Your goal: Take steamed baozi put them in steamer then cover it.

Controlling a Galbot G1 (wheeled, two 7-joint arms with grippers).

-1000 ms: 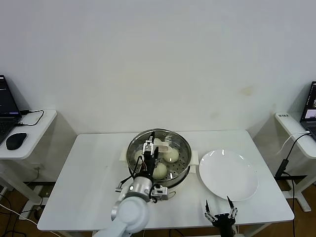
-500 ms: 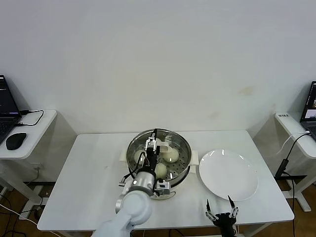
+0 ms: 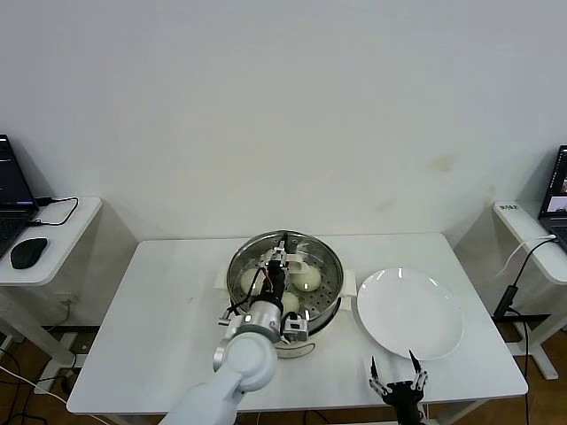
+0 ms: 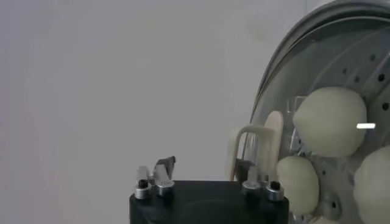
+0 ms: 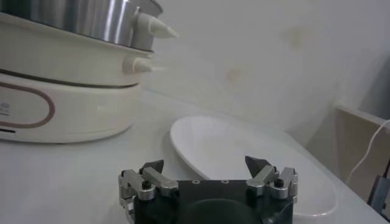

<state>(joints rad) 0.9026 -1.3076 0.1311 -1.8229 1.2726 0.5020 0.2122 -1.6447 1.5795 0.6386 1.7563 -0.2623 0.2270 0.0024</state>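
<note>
At centre of the head view, on the desk [image 3: 168,310]: steamer [image 3: 334,283] with the cover [image 3: 307,246] seated on its rim. Directly above the cover, close against its cream-white oblong handle [image 4: 256,152]: left gripper [image 3: 279,263]. Not grasping. Jaws closing or released: cannot tell from either view.

Under the clear glass, on the perforated steel floor: steamed baozi [image 4: 329,122], round, smooth, cream-white. Three visible in the left wrist view, packed close together, one just beside the handle. Bright reflections on the glass and on the metal rim.

Just right of the steamer, near its side handle: flat white plate [image 3: 409,312], nothing on it. At the lower edge of the head view, over the near desk edge below the plate: right gripper [image 3: 397,386], parked, released, jaws spread with nothing between.

Left of the steamer: bare desk out to the left edge. Behind the steamer: a narrow strip of desk, then the wall.
</note>
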